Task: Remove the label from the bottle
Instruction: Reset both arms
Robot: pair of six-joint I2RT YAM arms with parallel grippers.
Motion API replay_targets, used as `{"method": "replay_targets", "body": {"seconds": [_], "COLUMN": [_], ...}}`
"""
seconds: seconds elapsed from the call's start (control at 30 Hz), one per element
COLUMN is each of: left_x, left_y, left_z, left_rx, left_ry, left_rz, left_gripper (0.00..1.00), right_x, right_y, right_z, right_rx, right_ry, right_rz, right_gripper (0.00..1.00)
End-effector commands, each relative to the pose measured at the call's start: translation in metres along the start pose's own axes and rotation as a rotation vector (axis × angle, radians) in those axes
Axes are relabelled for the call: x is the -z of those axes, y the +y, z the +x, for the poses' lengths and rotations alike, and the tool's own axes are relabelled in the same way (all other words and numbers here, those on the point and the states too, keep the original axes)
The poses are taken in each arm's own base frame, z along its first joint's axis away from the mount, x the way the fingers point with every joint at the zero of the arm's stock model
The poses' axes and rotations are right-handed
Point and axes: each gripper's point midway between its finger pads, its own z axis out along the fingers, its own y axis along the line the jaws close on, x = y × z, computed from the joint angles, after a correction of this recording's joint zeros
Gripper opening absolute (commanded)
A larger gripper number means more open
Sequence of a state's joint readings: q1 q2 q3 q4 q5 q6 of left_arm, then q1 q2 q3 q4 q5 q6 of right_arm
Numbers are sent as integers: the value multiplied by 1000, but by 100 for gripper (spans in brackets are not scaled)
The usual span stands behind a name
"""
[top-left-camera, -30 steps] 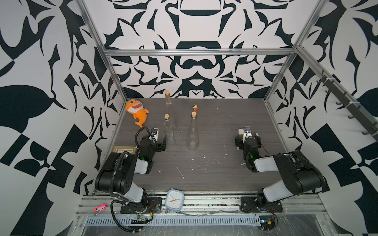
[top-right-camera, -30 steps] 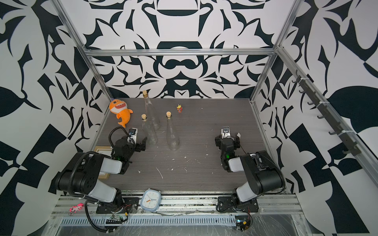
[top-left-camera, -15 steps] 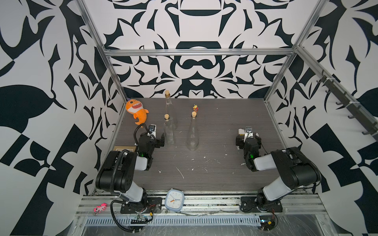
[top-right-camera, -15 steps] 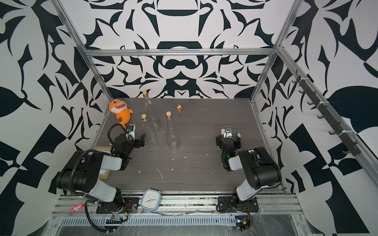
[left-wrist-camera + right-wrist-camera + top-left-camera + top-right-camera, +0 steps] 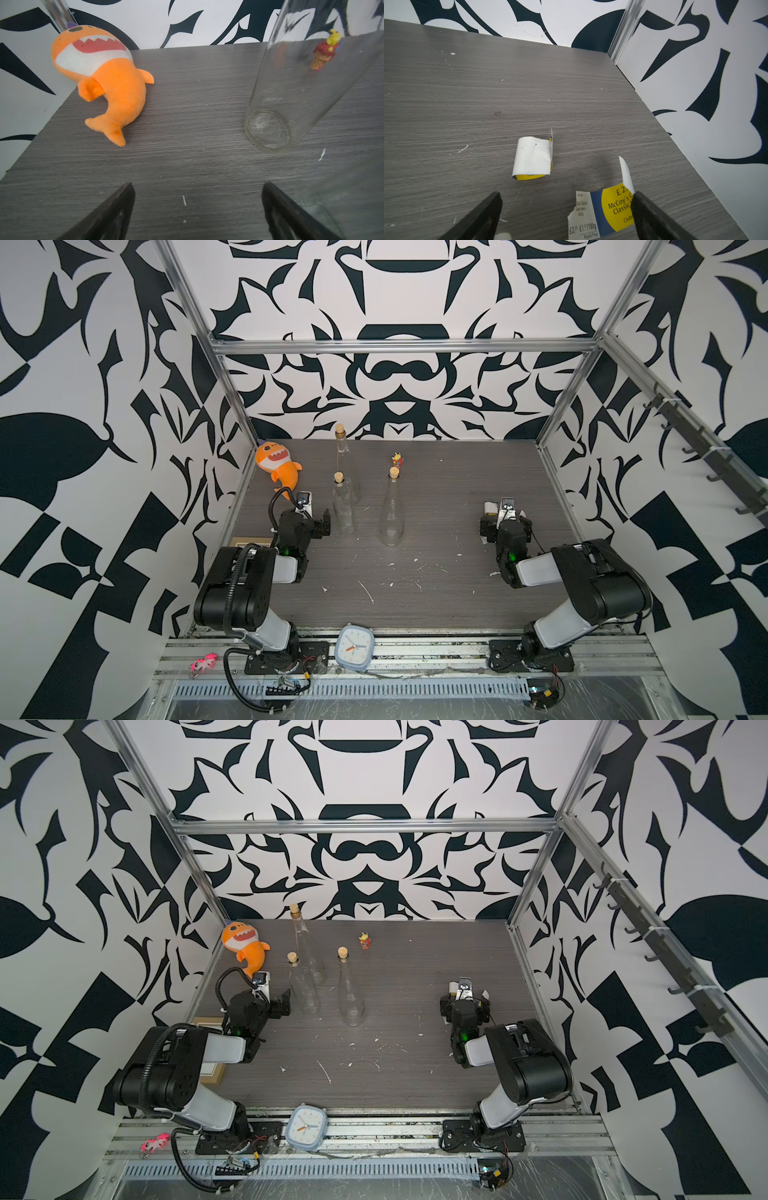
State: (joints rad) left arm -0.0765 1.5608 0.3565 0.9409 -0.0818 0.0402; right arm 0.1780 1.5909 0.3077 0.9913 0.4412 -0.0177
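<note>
I count three corked glass bottles upright: left bottle (image 5: pixel 344 514) just beside the left gripper (image 5: pixel 197 187), right bottle (image 5: pixel 390 518) and rear bottle (image 5: pixel 345 456). There is also one plush shark (image 5: pixel 276 460) and one figurine (image 5: pixel 397 458). Two torn labels lie on the table (image 5: pixel 467 104) by the right gripper (image 5: pixel 564 195): a curled label piece (image 5: pixel 532 158) and a flat label piece (image 5: pixel 604 212) against one finger. Both grippers gape empty, and since a second ago the bottles haven't moved and the arms have barely shifted.

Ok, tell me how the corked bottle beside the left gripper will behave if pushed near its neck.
The bottle is tall and narrow-based, so a high push would likely tip it. Clear, empty-looking glass: probably slippery to grip and breakable if it falls.
</note>
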Motion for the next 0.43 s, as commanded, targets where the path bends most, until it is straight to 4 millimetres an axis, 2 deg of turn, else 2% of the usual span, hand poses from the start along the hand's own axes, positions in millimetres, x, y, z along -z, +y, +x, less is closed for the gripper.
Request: {"method": "replay_targets", "body": {"seconds": [0.0,0.4], "left_x": [-2,-2], "left_y": [2,1], "left_z": [-1,-1], "left_rx": [15,14], "left_ry": [2,3], "left_rz": [-5,-2], "left_gripper": [99,99], "right_x": [-1,-1], "right_y": [-1,-2], "right_z": [-18,-18], "right_rx": [-38,-36], "right_ry": [-47,-46], "right_rz": [5,6], "right_gripper": [100,100]}}
